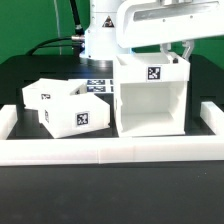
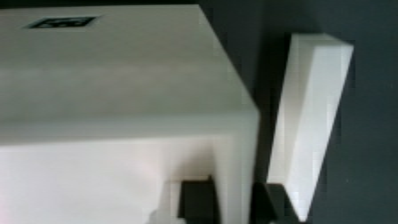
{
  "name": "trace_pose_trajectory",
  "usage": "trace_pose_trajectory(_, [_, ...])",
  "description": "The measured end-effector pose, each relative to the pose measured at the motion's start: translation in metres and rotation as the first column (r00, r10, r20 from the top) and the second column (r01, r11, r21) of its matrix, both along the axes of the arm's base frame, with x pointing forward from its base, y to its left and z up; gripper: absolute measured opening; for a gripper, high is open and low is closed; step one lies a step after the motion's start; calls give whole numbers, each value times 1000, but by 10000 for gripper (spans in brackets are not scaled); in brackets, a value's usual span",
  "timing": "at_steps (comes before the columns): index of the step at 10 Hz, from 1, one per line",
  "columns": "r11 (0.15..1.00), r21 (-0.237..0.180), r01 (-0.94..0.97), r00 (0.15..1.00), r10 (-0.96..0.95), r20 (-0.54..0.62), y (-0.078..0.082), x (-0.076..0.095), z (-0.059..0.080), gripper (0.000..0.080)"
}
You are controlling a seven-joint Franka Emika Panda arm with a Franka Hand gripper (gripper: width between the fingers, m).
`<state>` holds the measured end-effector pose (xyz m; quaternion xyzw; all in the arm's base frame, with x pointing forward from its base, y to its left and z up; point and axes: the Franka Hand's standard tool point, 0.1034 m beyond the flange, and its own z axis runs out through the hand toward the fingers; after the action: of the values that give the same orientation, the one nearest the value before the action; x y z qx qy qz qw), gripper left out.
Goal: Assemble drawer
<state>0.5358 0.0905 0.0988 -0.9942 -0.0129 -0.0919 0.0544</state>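
Observation:
The tall white drawer housing (image 1: 150,98) stands at the middle right with its open front toward the exterior view and a tag on its upper panel. Two small open-top trays (image 1: 62,106) with tags lie together to its left. My gripper (image 1: 181,52) is at the housing's top right corner. In the wrist view the housing's white back wall and open top fill most of the picture, with a tag at the wall's far corner. The gripper (image 2: 237,200) has its dark fingers (image 2: 199,203) on either side of the housing's thin side wall, tight against it.
A long low white rail (image 1: 105,151) runs along the front, with short arms at the left and at the right (image 1: 211,115). The right arm shows in the wrist view (image 2: 313,110) close beside the housing. The marker board (image 1: 98,86) lies behind the trays.

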Motion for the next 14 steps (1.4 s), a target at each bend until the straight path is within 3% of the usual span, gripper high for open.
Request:
trace_pose_trajectory(3, [981, 52, 188, 982, -189, 1, 12, 23, 4, 38])
trace_pose_trajectory(7, [937, 94, 336, 941, -337, -6, 14, 29, 9, 38])
trace_pose_trajectory(10, [837, 148, 527, 849, -527, -43, 14, 32, 12, 38])
trace_pose_trajectory(14, [657, 229, 719, 685, -725, -71, 0, 46, 18, 41])
